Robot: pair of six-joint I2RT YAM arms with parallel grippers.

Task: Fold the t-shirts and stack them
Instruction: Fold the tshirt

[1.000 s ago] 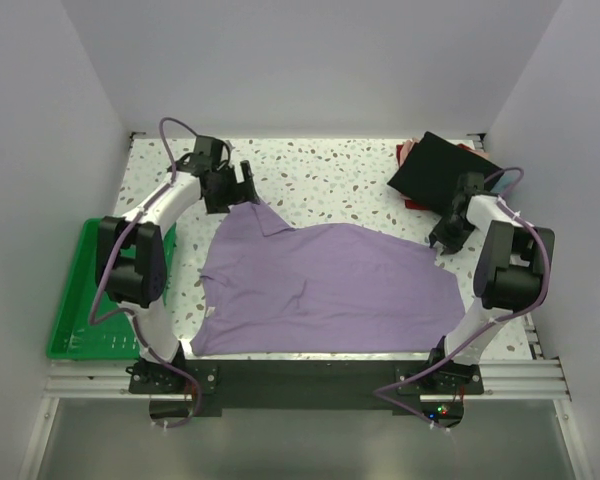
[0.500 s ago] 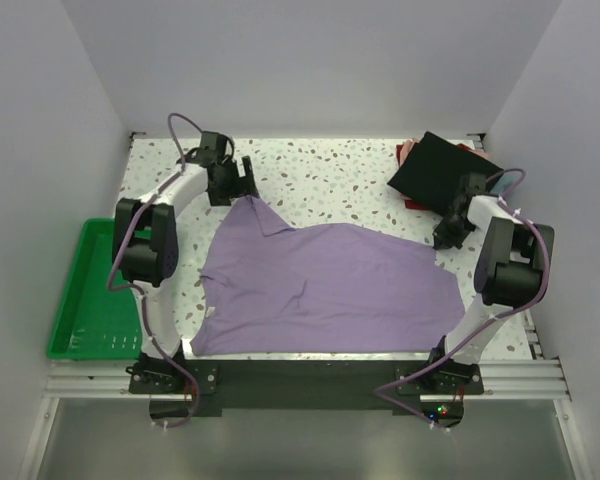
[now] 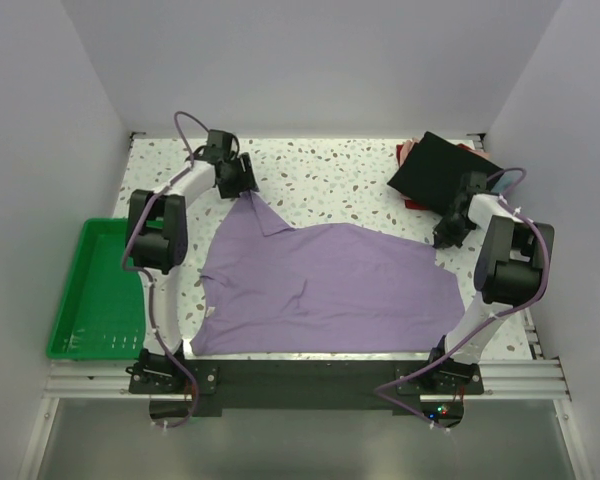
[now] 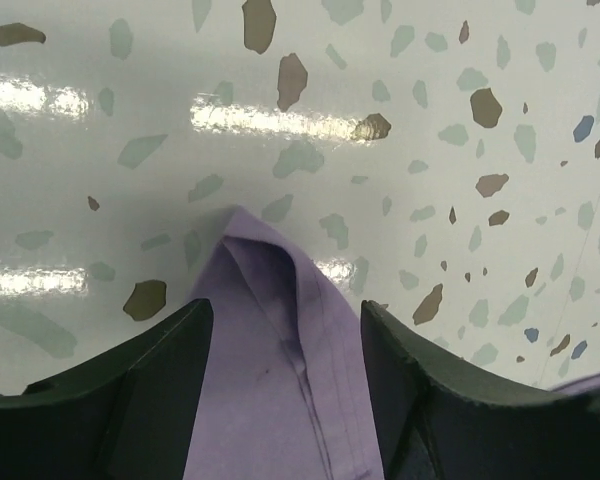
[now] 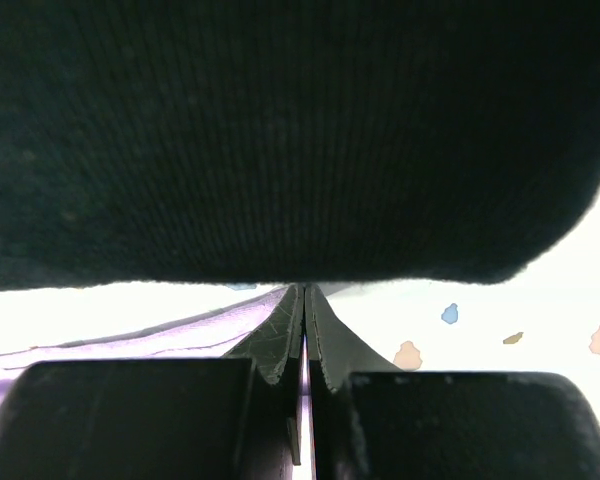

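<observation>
one speckled table (image 3: pixel 340 165) with everything on it. one lavender t-shirt (image 3: pixel 330 285) lies spread mostly flat over the middle and near part of the table, a few wrinkles on its left half, and one narrow corner pulled out toward the far left. one green tray (image 3: pixel 90 300) sits on the table's left edge, near side. at the far right there is one folded black t-shirt (image 3: pixel 435 170) on top of red/pink cloth (image 3: pixel 408 152); only the edges of that cloth poke out, so i cannot count how many pieces are under it. two arms, two grippers. the left gripper (image 3: pixel 244 188) is at the shirt's far-left corner; the right gripper (image 3: pixel 441 241) is at the shirt's right edge, just near of the black tee. the top view shows the layout but not how the jaws stand. the left wrist view does: both dark fingers (image 4: pixel 170 370) stand well apart, the lavender corner lies on the table in the gap between them, and nothing is clamped. in the right wrist view the two fingers (image 5: pixel 275 345) are pressed together with only a hairline between, and lavender fabric runs in from the left right up to the tips, so it looks pinched there. dark knit cloth fills the upper half of that view and hides what is beyond.
</observation>
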